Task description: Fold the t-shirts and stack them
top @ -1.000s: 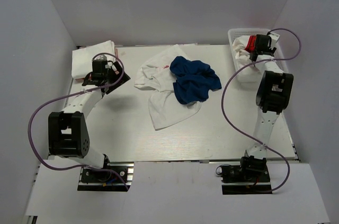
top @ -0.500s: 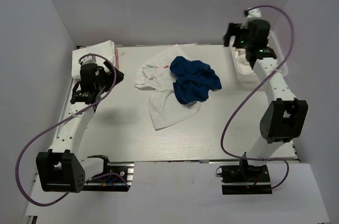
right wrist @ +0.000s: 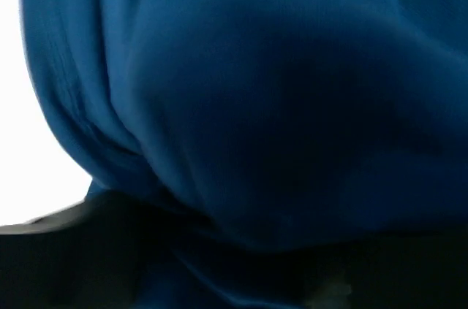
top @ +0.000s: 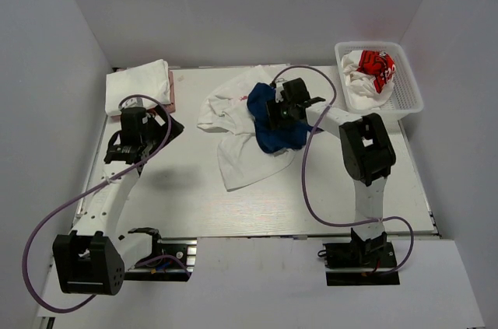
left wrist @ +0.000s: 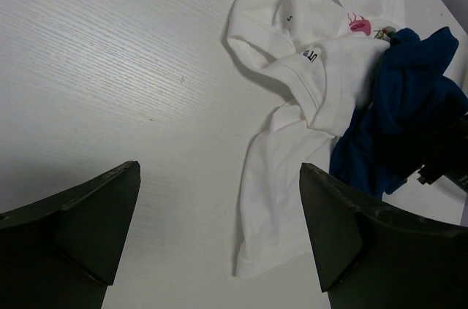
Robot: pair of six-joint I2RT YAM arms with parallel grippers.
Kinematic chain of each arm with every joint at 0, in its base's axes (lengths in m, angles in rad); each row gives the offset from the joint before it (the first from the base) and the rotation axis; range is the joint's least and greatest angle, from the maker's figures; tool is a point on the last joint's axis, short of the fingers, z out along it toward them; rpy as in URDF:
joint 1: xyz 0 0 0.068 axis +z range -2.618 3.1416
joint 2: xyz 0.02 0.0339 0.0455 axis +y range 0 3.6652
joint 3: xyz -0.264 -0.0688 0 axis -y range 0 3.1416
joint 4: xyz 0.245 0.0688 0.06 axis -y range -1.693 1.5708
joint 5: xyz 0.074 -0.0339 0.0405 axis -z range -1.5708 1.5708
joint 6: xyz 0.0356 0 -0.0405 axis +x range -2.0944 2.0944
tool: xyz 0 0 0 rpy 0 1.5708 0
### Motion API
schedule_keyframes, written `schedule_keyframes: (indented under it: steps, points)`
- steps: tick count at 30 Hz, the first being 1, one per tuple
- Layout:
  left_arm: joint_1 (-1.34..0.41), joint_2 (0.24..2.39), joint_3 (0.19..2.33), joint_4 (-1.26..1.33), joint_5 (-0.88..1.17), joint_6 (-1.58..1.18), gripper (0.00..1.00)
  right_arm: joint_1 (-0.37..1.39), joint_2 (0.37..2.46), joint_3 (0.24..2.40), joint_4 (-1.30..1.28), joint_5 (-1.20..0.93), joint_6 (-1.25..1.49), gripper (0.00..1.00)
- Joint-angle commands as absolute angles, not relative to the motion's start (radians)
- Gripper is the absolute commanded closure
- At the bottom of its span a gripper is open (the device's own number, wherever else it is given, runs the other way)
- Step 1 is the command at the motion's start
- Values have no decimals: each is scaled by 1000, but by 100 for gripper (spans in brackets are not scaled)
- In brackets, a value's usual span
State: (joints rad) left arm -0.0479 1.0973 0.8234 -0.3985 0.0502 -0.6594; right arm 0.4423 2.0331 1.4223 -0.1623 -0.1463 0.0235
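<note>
Swinging away from the basket (top: 410,97) at the far right corner, the right arm is now reaching across to the middle of the surface (top: 194,197), and its right hand (top: 282,105) is pressing down into the blue t-shirt (top: 274,139), which it was nowhere near a second ago. Blue cloth is filling the right wrist view almost completely, so whether that hand is gripping the cloth or standing wide cannot be told. On the other side, the left arm has risen only slightly from its earlier pose, and the left hand (left wrist: 219,177) is hovering near the left edge of the surface with its fingers spread wide and holding nothing. In front of it a white t-shirt (top: 236,159) is lying crumpled in the middle of the surface, showing a small pink print and a dark label near its collar. The blue t-shirt is lying bunched on top of the right side of this white one, touching it. A folded white t-shirt (top: 140,78) is sitting at the far left corner, well apart from the pile. Inside the basket, a t-shirt with a red print (top: 375,67) is lying in a loose heap, its white cloth bulging under the red.
</note>
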Motion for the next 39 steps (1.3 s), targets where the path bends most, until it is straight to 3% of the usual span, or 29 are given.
schedule_keyframes:
  steps: [1,2,3,5,15,23,31,37,39]
  points:
    - [-44,1043,819,-431,43,-667,1,468,2023,1531,-209,-74,55,39]
    - [-44,1043,819,-431,43,-667,1,468,2008,1532,-201,-66,57,49]
    - [-44,1034,819,-431,43,-667,1,468,1972,1529,-178,-33,75,82]
    - [-44,1025,819,-420,43,-676,1,465,1910,1534,-149,35,87,100]
    - [-44,1055,810,-411,78,-667,1,453,1591,1535,58,363,35,100]
    - [-44,1077,828,-402,69,-667,1,319,1653,1826,98,632,-49,100]
    - [-44,1121,838,-393,69,-658,1,98,1848,2268,141,566,-123,100]
    - [-44,1183,868,-373,81,-658,1,29,1894,2240,169,459,-181,100]
    - [-44,1215,882,-364,104,-658,1,12,1891,2134,161,420,-164,100]
